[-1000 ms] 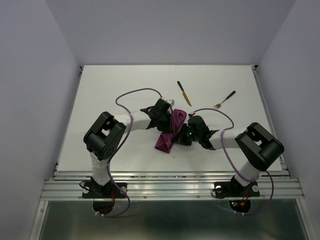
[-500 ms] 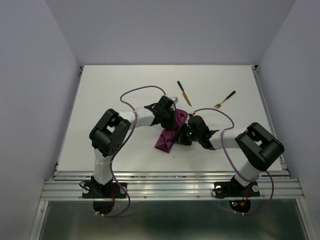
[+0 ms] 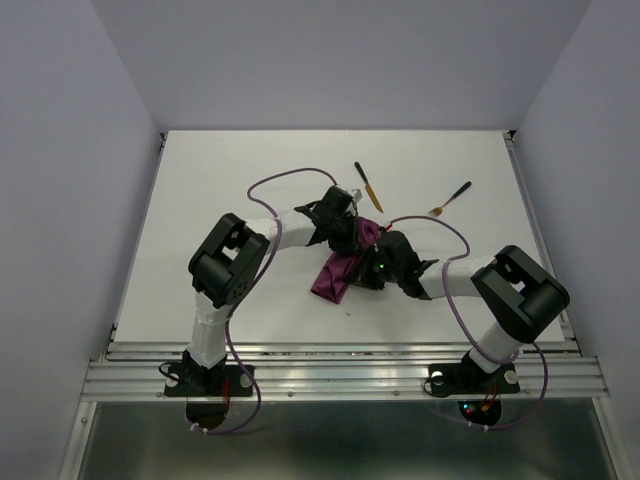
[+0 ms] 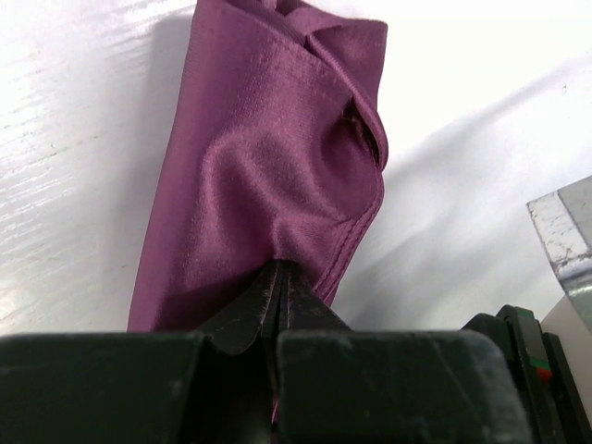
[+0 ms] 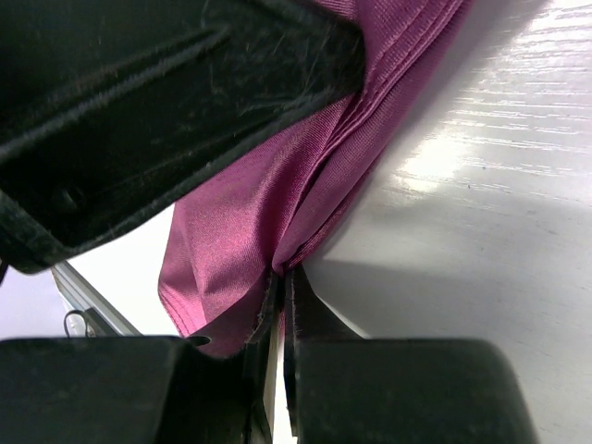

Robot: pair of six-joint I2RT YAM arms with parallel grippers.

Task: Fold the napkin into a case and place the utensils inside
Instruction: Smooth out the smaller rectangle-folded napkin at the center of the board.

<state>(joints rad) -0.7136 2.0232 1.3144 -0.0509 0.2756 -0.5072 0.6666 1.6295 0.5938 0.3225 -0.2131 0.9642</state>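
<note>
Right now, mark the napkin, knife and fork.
napkin [image 3: 331, 282], top view, on the lower folded end, clear of both grippers.
knife [image 3: 367, 187], top view, where the black handle meets the gold blade.
fork [image 3: 452, 197], top view, mid-shaft.

The napkin [image 3: 333, 280] is lying on the bench [image 3: 220, 180], with the left claw [image 4: 277, 270] sitting at its far end and the right claw [image 5: 282, 274] at its right edge. The knife [image 3: 368, 188] and the other utensil [image 3: 452, 198] are lying behind it.

White table [image 3: 220, 200], pale lavender walls [image 3: 330, 60]
</note>
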